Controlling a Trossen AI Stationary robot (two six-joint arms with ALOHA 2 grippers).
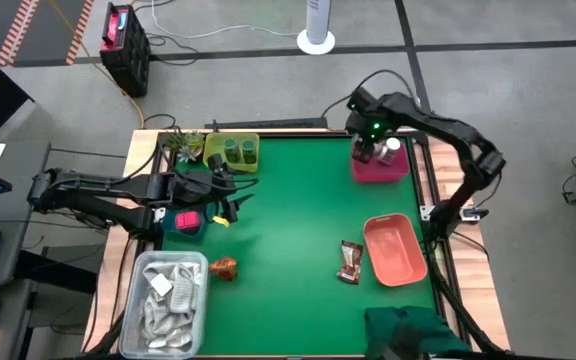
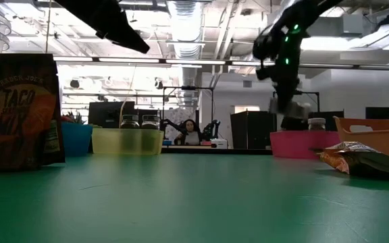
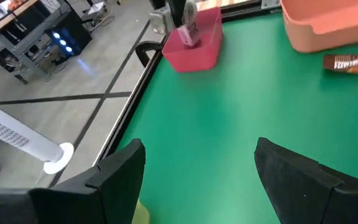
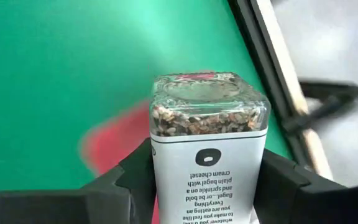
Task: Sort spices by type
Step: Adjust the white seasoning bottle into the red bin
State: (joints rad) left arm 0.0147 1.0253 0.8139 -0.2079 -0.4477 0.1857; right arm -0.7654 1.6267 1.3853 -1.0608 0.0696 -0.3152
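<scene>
My right gripper (image 1: 366,150) is over the pink bin (image 1: 380,170) at the table's far right, shut on a spice bottle (image 4: 207,155) with a white label and seeds showing through its clear base. A white-capped bottle (image 1: 394,148) stands in that bin. Two green jars (image 1: 234,150) stand in the yellow bin (image 1: 230,160) at the far left. My left gripper (image 3: 197,180) hovers open beside the yellow bin, over the mat to the right of the teal bin (image 1: 183,222), which holds a pink pack. A brown sachet (image 1: 349,262) lies flat on the mat, and another (image 2: 22,108) stands upright. My right gripper pinches the bottle's labelled body (image 4: 160,180) between its two fingers (image 4: 132,174), one on each side. The fingers come from above, pointing steeply down along the bottle. The clear base (image 4: 210,102) points away from the gripper, and the bottle hangs clear above the pink bin.
A salmon bin (image 1: 396,250) sits at the right next to the flat sachet. A clear tub of white rags (image 1: 168,290) is at the near left and a dark green cloth (image 1: 413,335) at the near right. The middle of the green mat (image 1: 288,220) is bare.
</scene>
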